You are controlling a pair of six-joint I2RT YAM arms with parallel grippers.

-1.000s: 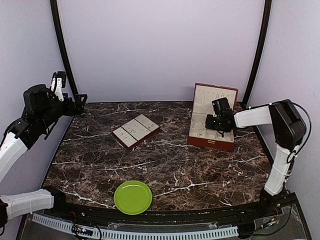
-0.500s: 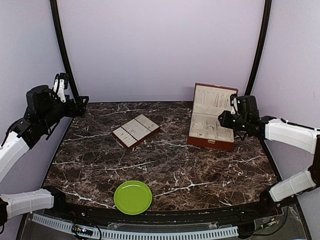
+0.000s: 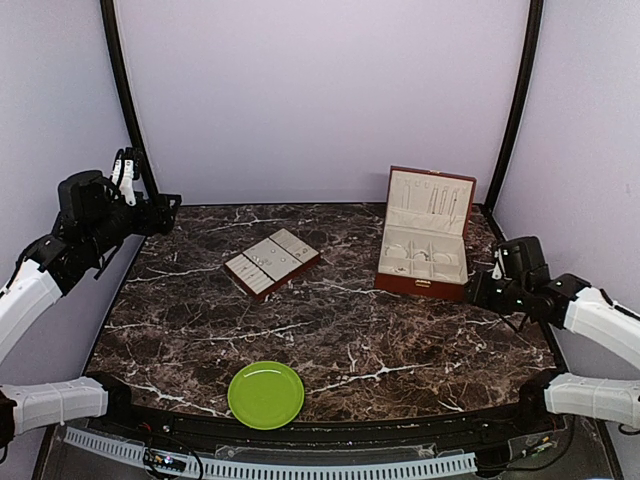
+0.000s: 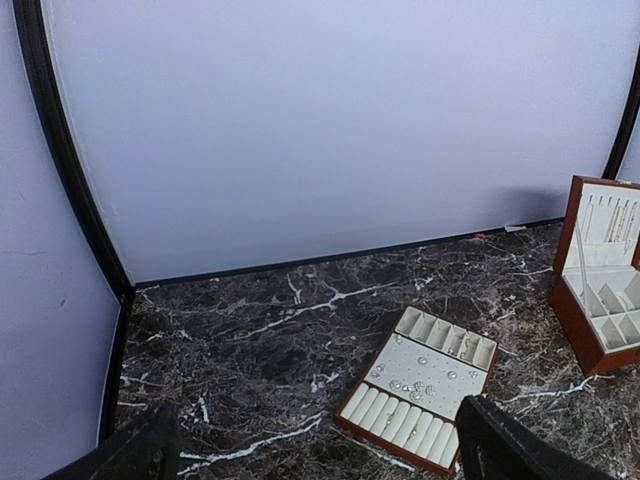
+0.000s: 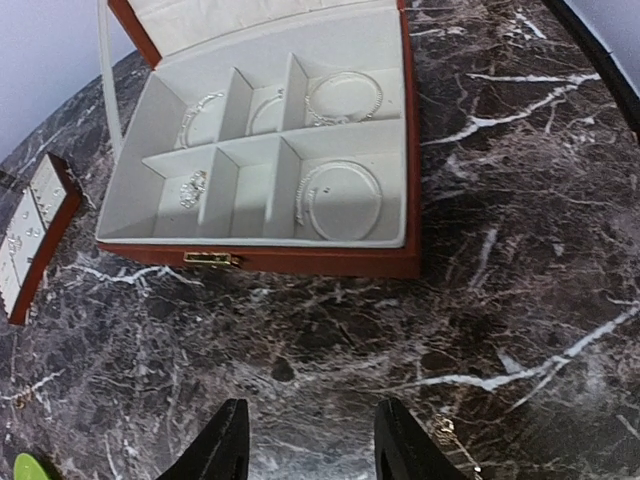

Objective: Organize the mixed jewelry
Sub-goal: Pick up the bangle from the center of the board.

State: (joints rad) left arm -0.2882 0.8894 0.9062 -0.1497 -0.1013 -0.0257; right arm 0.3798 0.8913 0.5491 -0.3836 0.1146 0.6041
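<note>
Black fingers of the right gripper (image 5: 312, 425) are standing apart, gripping nothing, low over the marble table (image 5: 350, 340) before the reddish-brown box (image 5: 300, 262). Silvery jewelry (image 5: 192, 188) is lying in its compartments and on the flat tray (image 4: 390, 443). The left gripper (image 4: 318, 420) is hanging spread wide.

Left arm (image 3: 28, 290) and right arm (image 3: 605, 322): glossy white link shells alternating with matte black joint housings, same build on both sides. Left tool (image 4: 318, 455) and right tool (image 5: 312, 445) are black throughout, and the fingers (image 5: 225, 445) are smooth, rounded and tapering, with no markings legible. Two small green lights show on the black wrist block of the right arm; a thin black cable loops at the left wrist block, which carries a small white-and-black part on top.
</note>
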